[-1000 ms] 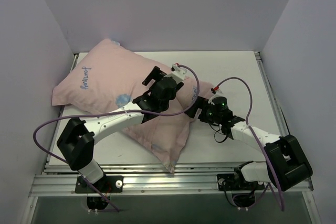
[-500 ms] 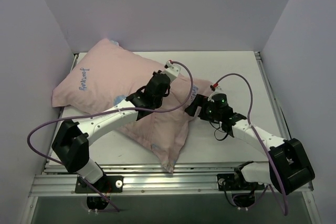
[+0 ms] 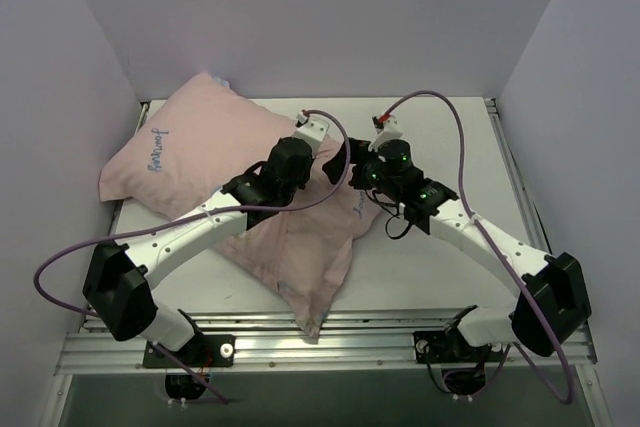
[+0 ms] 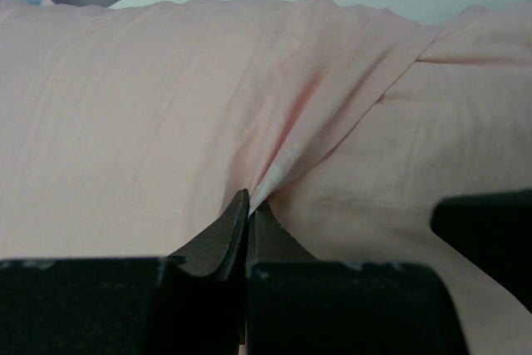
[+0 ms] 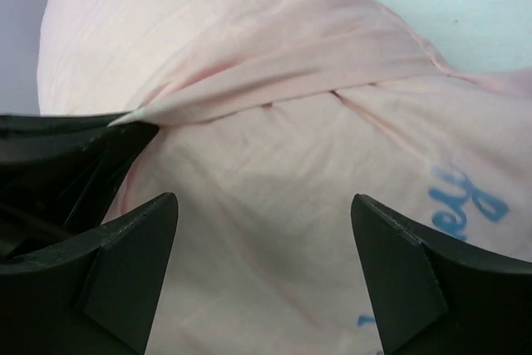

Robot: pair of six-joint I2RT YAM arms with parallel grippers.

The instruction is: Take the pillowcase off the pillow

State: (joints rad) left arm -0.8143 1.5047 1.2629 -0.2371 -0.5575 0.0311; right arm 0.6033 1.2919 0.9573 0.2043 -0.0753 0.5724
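A: Near edge first. What lies closest to the arm bases?

B: A corner of the pillowcase (image 3: 300,257), pale pink side up, hangs toward the near edge of the desk (image 3: 440,257). The pillow itself is not visible; the cover hides it entirely.

A: Left gripper?

B: Left gripper (image 4: 247,205) is pinched tight on a fold of the pillowcase (image 4: 274,147); creases fan out from its tips. In the top view it (image 3: 290,159) sits mid-cushion.

A: Right gripper?

B: Right gripper (image 5: 262,230) is spread wide, fingers (image 5: 133,247) apart over the pink fabric (image 5: 274,164), holding nothing. Blue script shows just beside its right finger. From above it (image 3: 345,162) sits just beside the left gripper.

A: Farther back?

B: The bulk of the pillowcase fills the far left of the desk, blue script (image 3: 160,145) near the left wall.
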